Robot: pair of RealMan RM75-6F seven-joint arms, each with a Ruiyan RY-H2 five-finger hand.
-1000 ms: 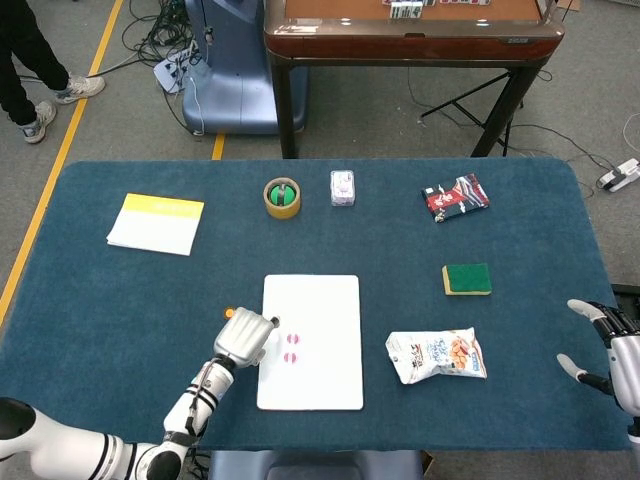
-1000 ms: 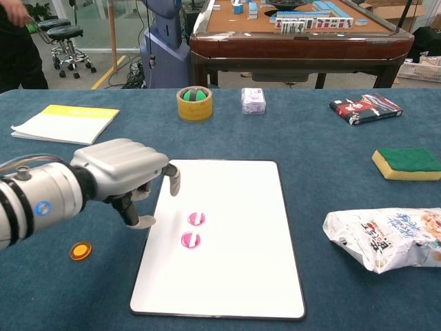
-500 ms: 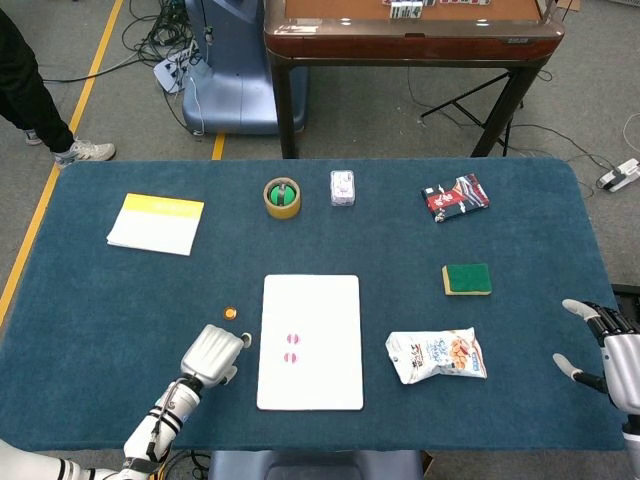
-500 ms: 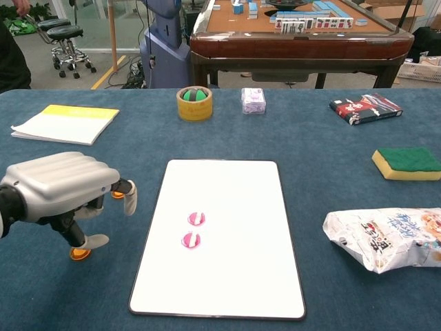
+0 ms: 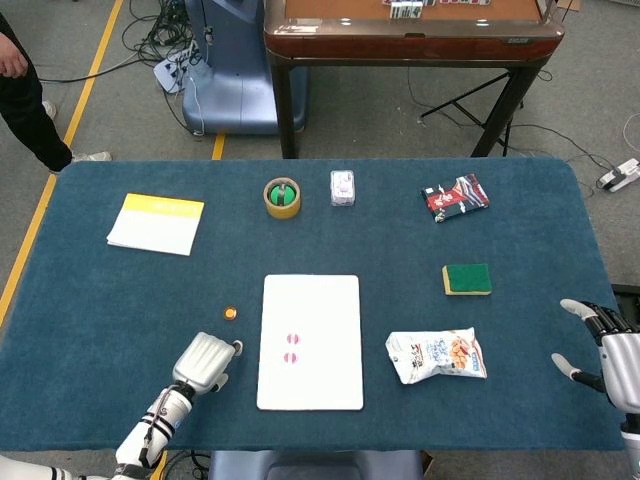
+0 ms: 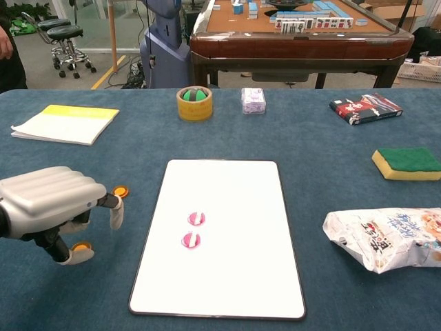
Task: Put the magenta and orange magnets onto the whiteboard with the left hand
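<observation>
While empty and loosely spread, left hand point(image 6: 52, 207) beside whiteboard point(image 6: 220, 234), near orange magnets point(image 6: 120, 191).

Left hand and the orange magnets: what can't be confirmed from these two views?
- Chest view: left hand covers part of the near orange magnet; contact cannot be told.
- Head view: that magnet is hidden under the hand; only the far orange magnet shows.
- Right hand: cut off by the head view's edge, absent from chest view.
</observation>
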